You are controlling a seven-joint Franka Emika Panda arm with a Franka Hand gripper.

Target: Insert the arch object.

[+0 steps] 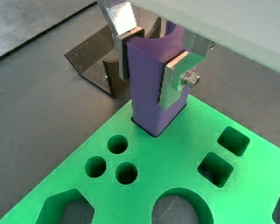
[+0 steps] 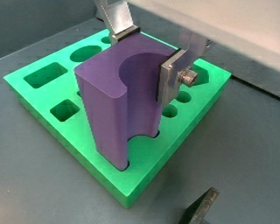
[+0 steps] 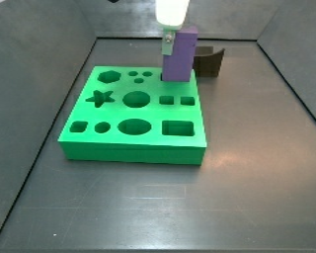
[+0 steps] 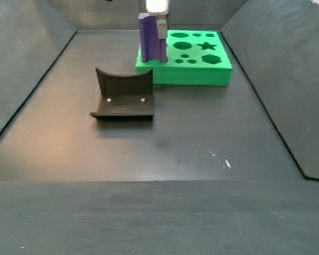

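Standing upright at one edge of the green board (image 3: pixel 134 138), the arch object (image 2: pixel 122 105) has its lower end sunk into a cutout there, as a wrist view shows. Other cutouts in the board, round, square and star-shaped, lie open in a side view. The gripper (image 2: pixel 150 54) comes down from above, its jaws closed narrowly on the block's top. The fixture (image 4: pixel 124 98) sits close by the board on the dark floor (image 4: pixel 162 169).
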